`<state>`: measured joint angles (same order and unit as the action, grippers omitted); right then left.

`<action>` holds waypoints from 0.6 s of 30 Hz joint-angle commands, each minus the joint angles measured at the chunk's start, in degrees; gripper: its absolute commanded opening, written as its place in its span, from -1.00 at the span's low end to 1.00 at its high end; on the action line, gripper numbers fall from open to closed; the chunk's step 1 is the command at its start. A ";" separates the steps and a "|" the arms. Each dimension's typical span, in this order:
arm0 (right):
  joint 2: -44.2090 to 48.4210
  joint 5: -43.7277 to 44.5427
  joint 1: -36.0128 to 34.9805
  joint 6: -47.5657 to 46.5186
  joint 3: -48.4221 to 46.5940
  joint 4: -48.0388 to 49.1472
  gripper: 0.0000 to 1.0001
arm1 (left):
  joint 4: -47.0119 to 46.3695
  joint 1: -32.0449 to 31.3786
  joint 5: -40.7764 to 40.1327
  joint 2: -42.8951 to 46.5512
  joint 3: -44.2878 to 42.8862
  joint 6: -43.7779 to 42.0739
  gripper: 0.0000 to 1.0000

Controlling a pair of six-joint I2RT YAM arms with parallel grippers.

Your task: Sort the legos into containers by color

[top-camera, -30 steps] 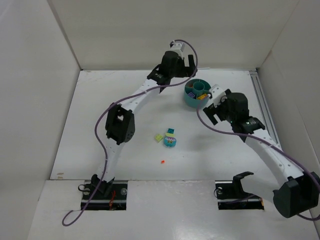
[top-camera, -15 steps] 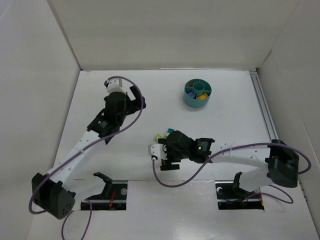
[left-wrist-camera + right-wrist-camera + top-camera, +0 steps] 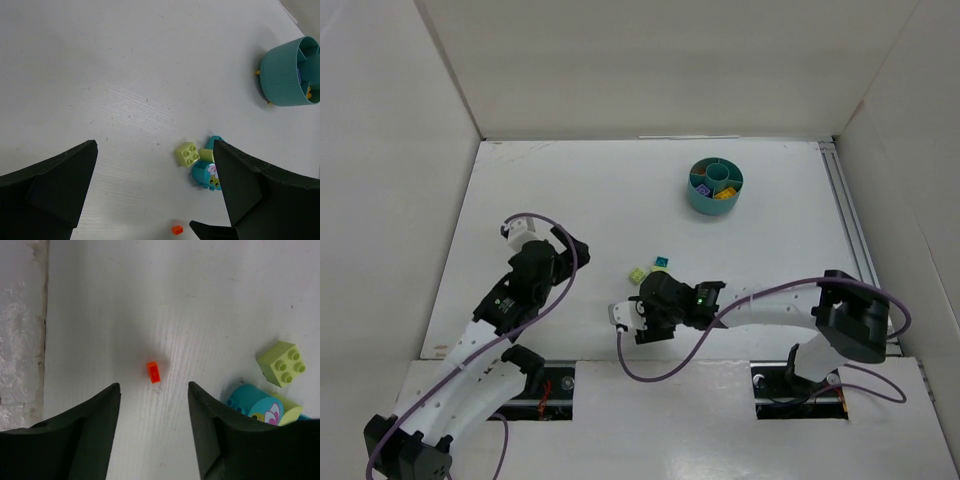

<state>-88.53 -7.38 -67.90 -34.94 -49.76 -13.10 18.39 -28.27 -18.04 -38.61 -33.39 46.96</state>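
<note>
Between the right gripper's [image 3: 154, 385] parted jaws, on the white table [image 3: 125, 290], lies a tiny orange-red lego [image 3: 153, 372]; neither finger touches it and nothing is gripped. Near it sit a light green brick [image 3: 282, 363] and a teal piece [image 3: 252, 402] with a printed pattern, close together. Well apart from them, toward the table's far right, stands the round teal tub [image 3: 716, 186], with purple and yellow bricks in its wedges. The left gripper [image 3: 154, 145] hangs spread wide and empty, left of the bricks
</note>
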 commanded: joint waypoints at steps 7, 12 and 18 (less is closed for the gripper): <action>-5.86 0.34 -0.13 -2.15 -2.71 3.00 0.12 | -1.07 -0.03 -0.15 -2.43 0.16 1.20 1.00; -7.53 1.05 -0.13 -3.21 -3.86 2.38 0.10 | -1.61 -0.03 0.64 -2.96 0.69 0.68 1.00; -8.68 -2.01 2.94 -3.21 -4.47 1.77 -0.07 | -2.13 -0.03 0.64 -2.35 0.69 0.68 1.00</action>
<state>-96.09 -6.96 -67.18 -37.56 -52.88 -11.70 18.20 -28.27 -17.37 -41.82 -33.34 47.90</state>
